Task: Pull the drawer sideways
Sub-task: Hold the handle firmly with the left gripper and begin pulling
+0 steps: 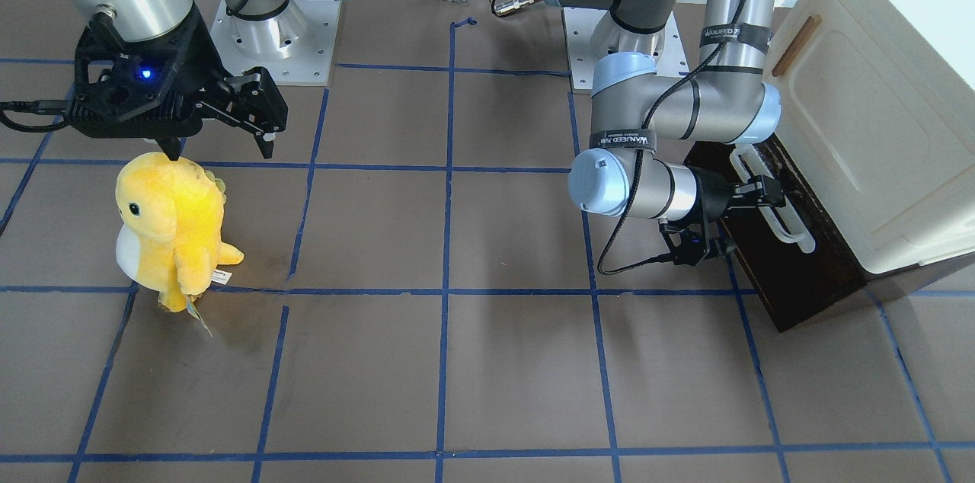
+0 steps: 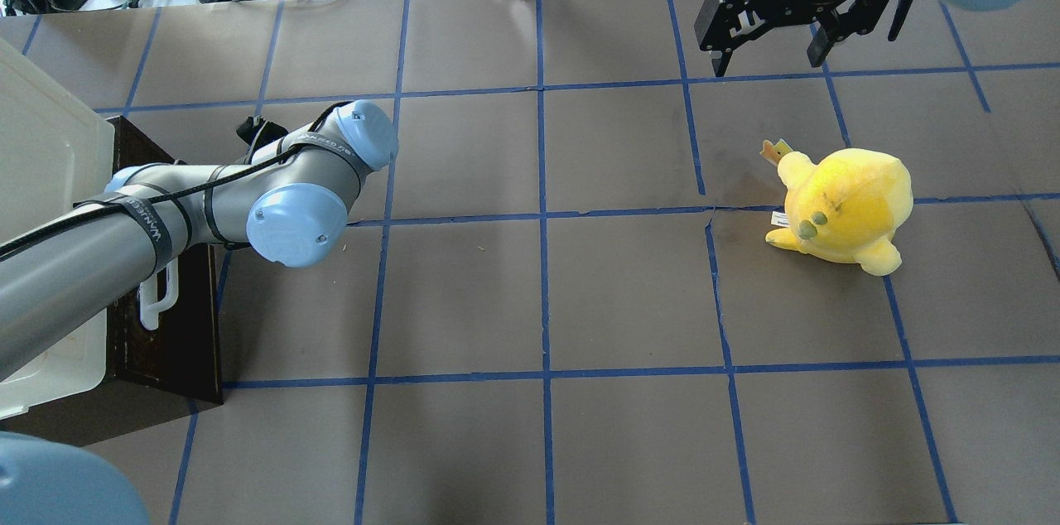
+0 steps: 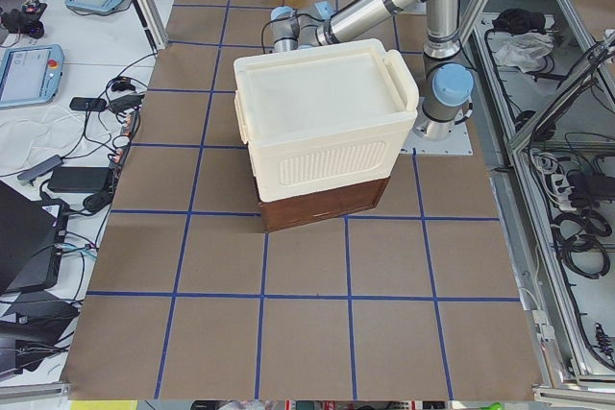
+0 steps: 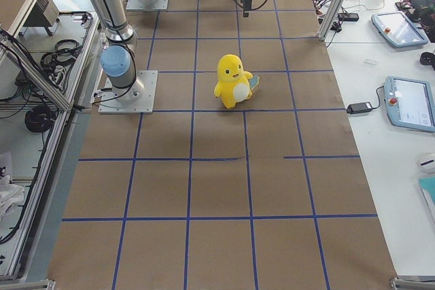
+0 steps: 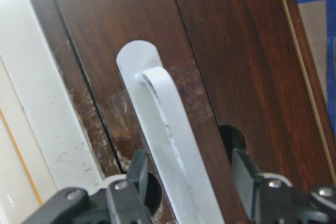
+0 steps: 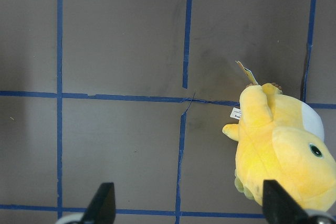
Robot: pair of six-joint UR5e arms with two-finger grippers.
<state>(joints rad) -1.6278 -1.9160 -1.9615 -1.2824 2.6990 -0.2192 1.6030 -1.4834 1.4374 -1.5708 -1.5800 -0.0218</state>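
The drawer point(image 1: 792, 277) has a dark brown wooden front and sits low under the cream cabinet point(image 1: 876, 102). It looks flush with the cabinet in the exterior left view point(image 3: 327, 204). Its long white bar handle point(image 1: 792, 228) runs along the front. My left gripper point(image 1: 765, 193) is near the handle's middle. In the left wrist view the gripper point(image 5: 191, 163) is open, with a finger on each side of the handle point(image 5: 168, 119) and gaps showing. My right gripper point(image 1: 221, 144) is open and empty, far from the drawer; it also shows in the overhead view point(image 2: 768, 57).
A yellow plush toy point(image 1: 171, 224) stands on the brown table just below the right gripper; it also shows in the right wrist view point(image 6: 283, 150). Blue tape lines grid the table. The cabinet has a panelled door with a small brown handle point(image 1: 796, 45).
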